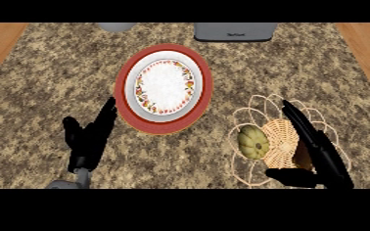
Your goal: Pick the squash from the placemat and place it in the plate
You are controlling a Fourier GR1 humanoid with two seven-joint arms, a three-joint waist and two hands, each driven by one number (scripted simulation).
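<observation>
A pale green-yellow squash [254,142] lies on the left part of a round woven wicker placemat [287,117] at the lower right. My right hand [315,147] hovers over the placemat's right side, fingers straight and thumb spread, just right of the squash and not touching it. A plate [165,87] with a red rim and a white floral centre sits at the middle of the counter, nothing on it. My left hand [90,136] rests open at the lower left, fingers pointing up towards the plate's left edge.
A grey appliance [236,31] stands at the counter's back edge, right of centre, and a grey round vessel [116,26] at the back left. Wooden floor shows beyond both side edges of the granite counter [65,73].
</observation>
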